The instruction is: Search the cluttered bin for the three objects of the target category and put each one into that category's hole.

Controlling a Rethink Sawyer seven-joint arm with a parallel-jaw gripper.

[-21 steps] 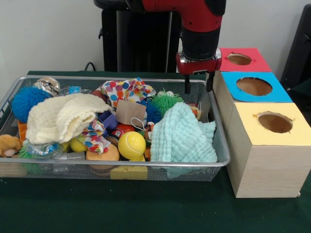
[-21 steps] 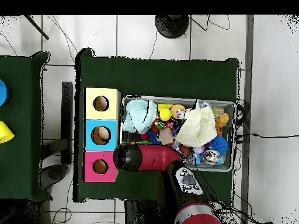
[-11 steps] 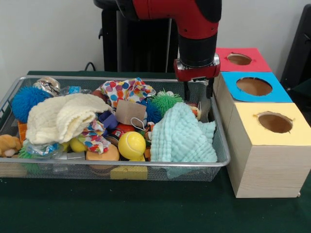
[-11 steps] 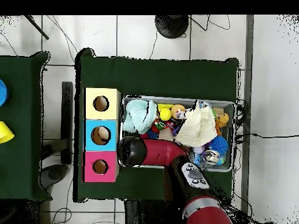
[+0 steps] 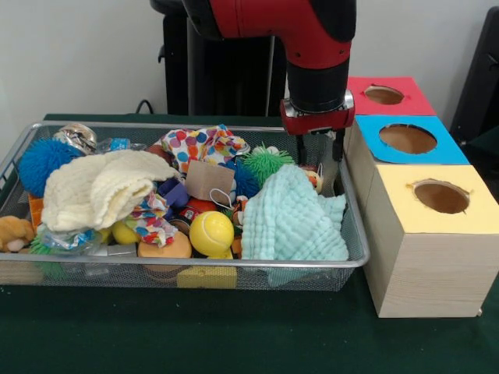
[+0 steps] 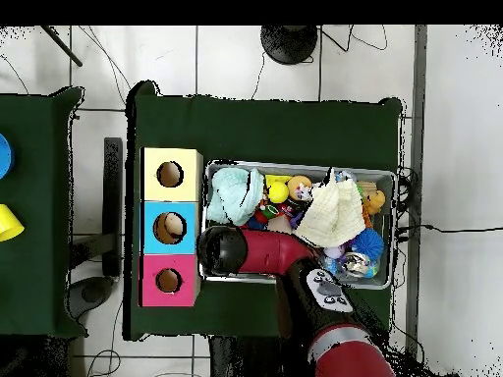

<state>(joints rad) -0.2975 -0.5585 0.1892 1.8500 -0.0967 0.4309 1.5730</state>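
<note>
Front view: gripper point(image 5: 319, 153) fingers spread apart, holding nothing, hanging just behind crumpled mint waffle-weave cloth point(image 5: 292, 218) at wire-mesh bin's point(image 5: 352, 234) corner beside blue-topped wooden box point(image 5: 407, 140); fuzzy yellow tennis ball point(image 5: 211, 233) amid clutter.

Even, bright indoor light; soft shadows under wire bin point(image 5: 355, 257) on dark desk point(image 5: 234, 335); front view slightly soft.

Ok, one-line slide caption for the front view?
Red Sawyer arm's open fingers hover behind mint-green cloth in cluttered wire-mesh bin, beside three coloured hole-topped boxes.
</note>
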